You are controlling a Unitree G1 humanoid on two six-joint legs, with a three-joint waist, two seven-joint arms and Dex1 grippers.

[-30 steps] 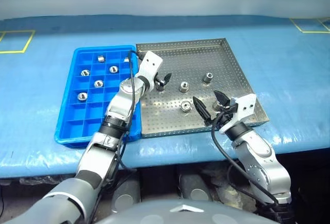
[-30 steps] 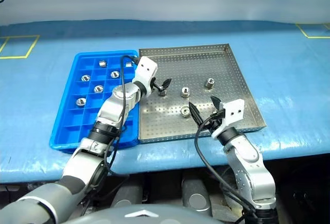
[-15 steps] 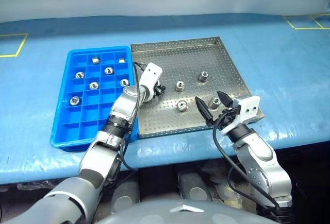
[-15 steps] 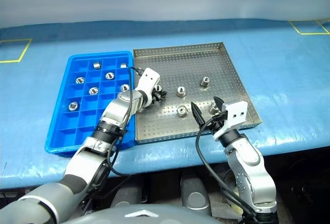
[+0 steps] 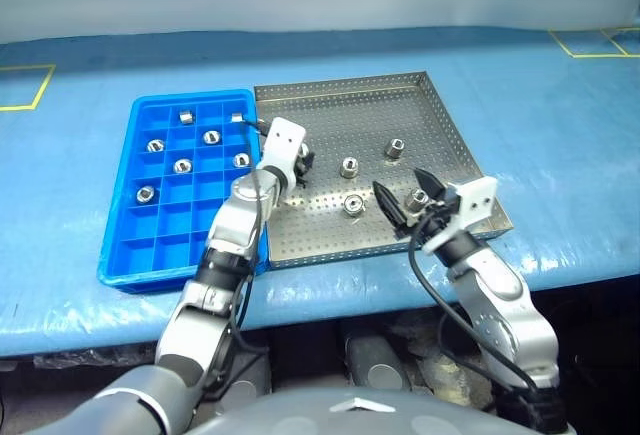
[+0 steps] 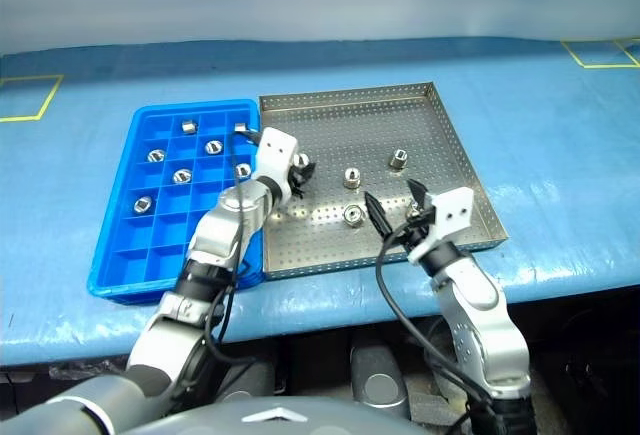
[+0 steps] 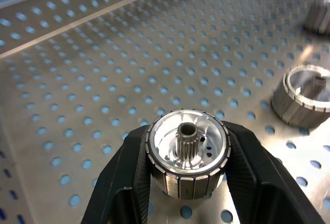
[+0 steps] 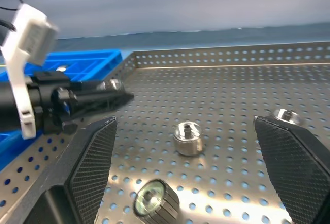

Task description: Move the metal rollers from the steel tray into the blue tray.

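Blue table, steel tray, loose metal rollers

So the whole setup sits on a long table wrapped in a slightly wrinkled blue plastic sheet. Directly on it are two trays side by side, touching along one edge: the blue tray toward the robot's left and the steel tray just right of it, both close to the near edge. Yellow tape outlines mark squares at the far left and far right corners.
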